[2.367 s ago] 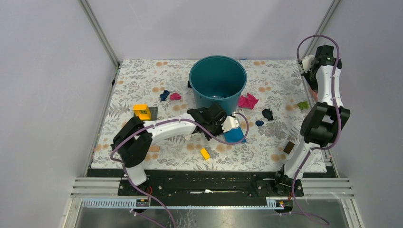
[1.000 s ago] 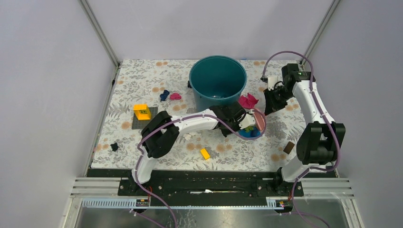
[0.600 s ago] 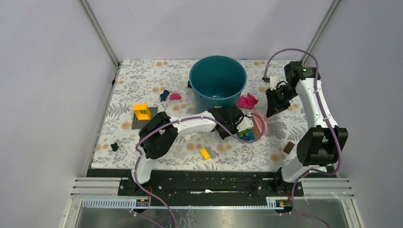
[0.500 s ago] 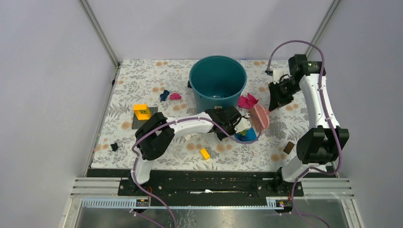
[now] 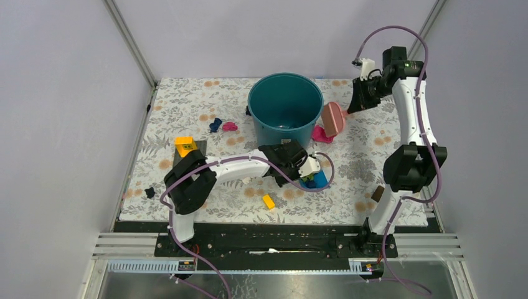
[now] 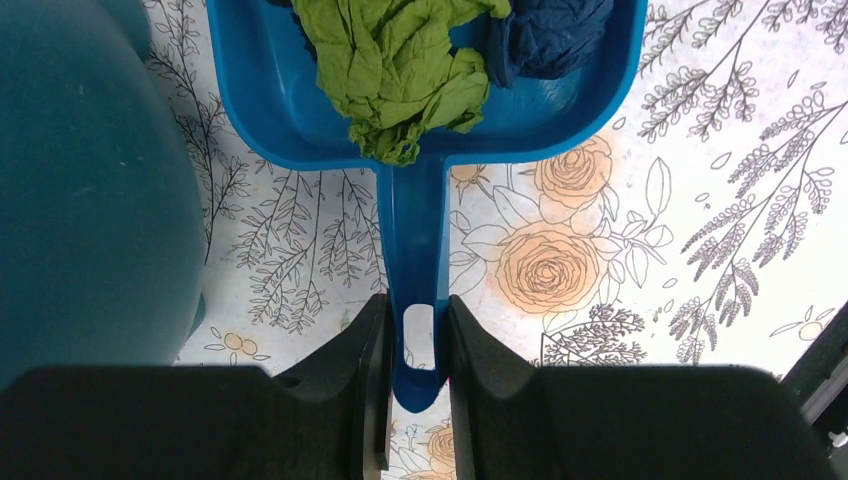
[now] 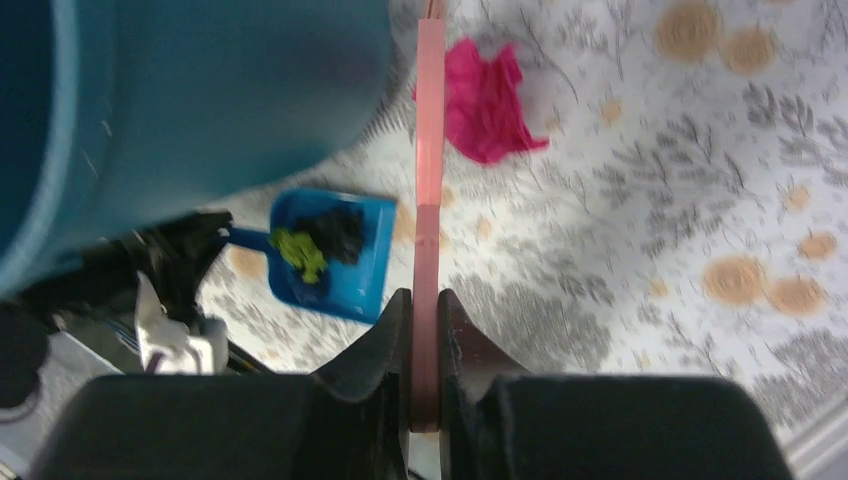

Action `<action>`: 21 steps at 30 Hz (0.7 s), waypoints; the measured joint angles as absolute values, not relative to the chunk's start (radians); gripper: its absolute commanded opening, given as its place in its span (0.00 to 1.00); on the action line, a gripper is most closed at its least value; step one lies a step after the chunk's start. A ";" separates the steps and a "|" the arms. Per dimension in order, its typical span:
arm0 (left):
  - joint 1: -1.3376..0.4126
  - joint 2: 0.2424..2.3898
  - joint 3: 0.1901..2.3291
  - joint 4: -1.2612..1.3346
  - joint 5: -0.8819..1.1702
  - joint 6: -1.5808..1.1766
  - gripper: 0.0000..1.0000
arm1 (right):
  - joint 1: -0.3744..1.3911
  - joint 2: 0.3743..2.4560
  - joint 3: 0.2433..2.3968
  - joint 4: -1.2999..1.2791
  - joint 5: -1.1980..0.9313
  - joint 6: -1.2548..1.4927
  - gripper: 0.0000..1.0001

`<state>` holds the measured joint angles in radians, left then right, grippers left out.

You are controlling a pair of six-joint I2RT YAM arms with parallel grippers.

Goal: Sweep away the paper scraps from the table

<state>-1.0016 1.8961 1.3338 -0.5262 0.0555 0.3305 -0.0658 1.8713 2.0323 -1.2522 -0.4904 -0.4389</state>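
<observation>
Scrap positions: a green crumpled paper wad (image 6: 400, 70) and a dark blue crumpled paper wad (image 6: 545, 35) lie side by side in the blue plastic dustpan (image 6: 270, 100), directly ahead of my left gripper (image 6: 413, 335). My left gripper is closed on the end of the dustpan's narrow handle, one finger on each side. The round teal plastic bucket (image 6: 80, 180) stands just to the left of this gripper.

A magenta crumpled paper wad (image 7: 485, 100) lies on the floral-patterned table (image 7: 700, 200), ahead of my right gripper (image 7: 425, 370) and just right of the tool it carries. My right gripper is clamped on the handle of the flat pink plastic brush (image 7: 430, 150), which extends straight ahead, edge-on to the wrist camera. The bucket wall fills the area ahead-left of this gripper; the loaded dustpan sits below it, left of the brush.

Far from both grippers, beyond the bucket's left side, a second dark blue wad (image 5: 215, 124) and a small magenta wad (image 5: 230, 126) lie near each other. A black paper wad (image 5: 149, 192) lies at the table's left edge. A small yellow brick (image 5: 268, 201) lies behind my left gripper, toward the bases
</observation>
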 measured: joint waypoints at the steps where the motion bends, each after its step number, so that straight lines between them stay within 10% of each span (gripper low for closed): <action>1: -1.002 1.893 1.329 -0.530 0.056 0.335 0.00 | -0.066 1.884 2.040 -1.224 -0.518 -0.414 0.00; 21: -0.970 1.839 1.266 -0.532 0.044 0.351 0.00 | -0.146 1.999 1.829 -1.034 -0.583 -0.260 0.00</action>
<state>-0.9703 1.8389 1.2655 -0.5316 0.0444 0.3511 -0.1455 1.9987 1.8290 -1.0336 -0.5831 -0.2600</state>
